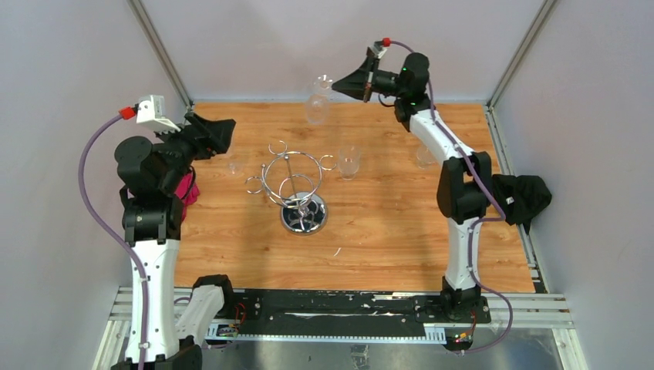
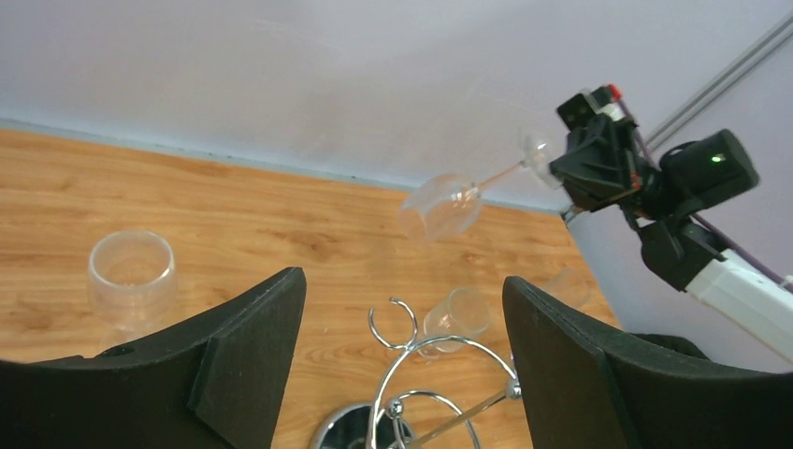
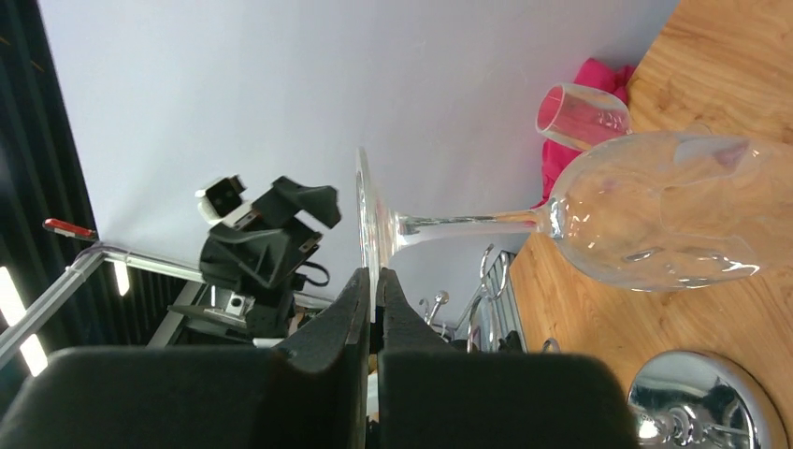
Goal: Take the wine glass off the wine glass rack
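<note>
Top external, upper centre: wine glass (image 1: 317, 100) already off the wine glass rack (image 1: 293, 185), pinched by its foot in the closed right gripper (image 1: 337, 85), tipped over in mid-air well apart from it. Left to do, seemingly: only a setting-down. Counted: one wine glass, one rack, three tumblers (image 1: 348, 161) on the table (image 1: 385, 231), left gripper (image 1: 230, 135) at frame left spread wide, empty

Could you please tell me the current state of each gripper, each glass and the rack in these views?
Wine glass: off the rack, in the air, tilted on its side, gripped by its foot.
Wine glass rack: upright on the table, no glass seen hanging on it.
Right gripper: shut on the wine glass's foot.
Left gripper: open, empty.
Tumbler: upright beside the rack.
</note>
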Robot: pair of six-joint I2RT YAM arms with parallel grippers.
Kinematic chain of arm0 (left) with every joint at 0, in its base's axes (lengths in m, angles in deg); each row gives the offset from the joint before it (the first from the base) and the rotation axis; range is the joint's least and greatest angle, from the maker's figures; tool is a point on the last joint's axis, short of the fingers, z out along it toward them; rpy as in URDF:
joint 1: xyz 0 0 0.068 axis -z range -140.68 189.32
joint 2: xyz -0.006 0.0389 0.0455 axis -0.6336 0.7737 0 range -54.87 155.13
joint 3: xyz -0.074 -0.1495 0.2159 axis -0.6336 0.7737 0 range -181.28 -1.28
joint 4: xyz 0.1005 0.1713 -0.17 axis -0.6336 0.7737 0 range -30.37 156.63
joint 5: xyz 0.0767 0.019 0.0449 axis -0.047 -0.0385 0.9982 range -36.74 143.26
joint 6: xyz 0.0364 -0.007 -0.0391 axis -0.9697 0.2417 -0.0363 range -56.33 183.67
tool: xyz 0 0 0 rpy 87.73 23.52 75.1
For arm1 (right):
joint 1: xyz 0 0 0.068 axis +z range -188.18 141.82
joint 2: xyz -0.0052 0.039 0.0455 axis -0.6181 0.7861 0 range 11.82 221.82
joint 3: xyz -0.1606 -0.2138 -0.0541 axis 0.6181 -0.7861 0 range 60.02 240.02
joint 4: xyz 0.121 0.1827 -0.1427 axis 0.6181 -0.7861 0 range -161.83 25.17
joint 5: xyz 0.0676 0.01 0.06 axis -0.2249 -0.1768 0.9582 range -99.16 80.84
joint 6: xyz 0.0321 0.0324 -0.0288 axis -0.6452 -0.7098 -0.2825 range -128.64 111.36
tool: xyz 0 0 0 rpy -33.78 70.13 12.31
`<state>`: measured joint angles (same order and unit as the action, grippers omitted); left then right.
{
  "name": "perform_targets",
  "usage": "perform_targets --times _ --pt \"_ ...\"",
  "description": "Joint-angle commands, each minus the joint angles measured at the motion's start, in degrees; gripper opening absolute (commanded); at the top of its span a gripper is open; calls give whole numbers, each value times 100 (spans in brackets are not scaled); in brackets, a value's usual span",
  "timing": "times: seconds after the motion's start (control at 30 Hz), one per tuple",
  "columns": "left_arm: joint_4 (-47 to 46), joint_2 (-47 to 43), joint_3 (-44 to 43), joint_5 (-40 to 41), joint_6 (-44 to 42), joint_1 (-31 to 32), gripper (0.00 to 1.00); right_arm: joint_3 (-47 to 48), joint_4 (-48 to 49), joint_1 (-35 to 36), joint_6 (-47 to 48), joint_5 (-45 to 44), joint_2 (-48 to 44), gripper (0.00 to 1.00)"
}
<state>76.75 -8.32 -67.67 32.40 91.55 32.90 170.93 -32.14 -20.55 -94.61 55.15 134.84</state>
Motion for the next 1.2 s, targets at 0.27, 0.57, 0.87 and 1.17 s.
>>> perform_targets --times 0.27,0.57,0.87,1.17 --pt "-2520 756 496 -1609 1601 -34 92 -1160 1929 -394 -972 181 -2276 0" --pt "-3807 794 545 -2549 2209 -26 94 -1502 2600 -384 -1415 -31 -3110 0" --pt "-7022 1191 957 -3376 3990 210 99 -1339 2815 -279 -1565 -103 -3640 0" --pt "-10720 2433 994 -3326 6456 532 100 -1100 2864 15 -1453 -167 -3860 0"
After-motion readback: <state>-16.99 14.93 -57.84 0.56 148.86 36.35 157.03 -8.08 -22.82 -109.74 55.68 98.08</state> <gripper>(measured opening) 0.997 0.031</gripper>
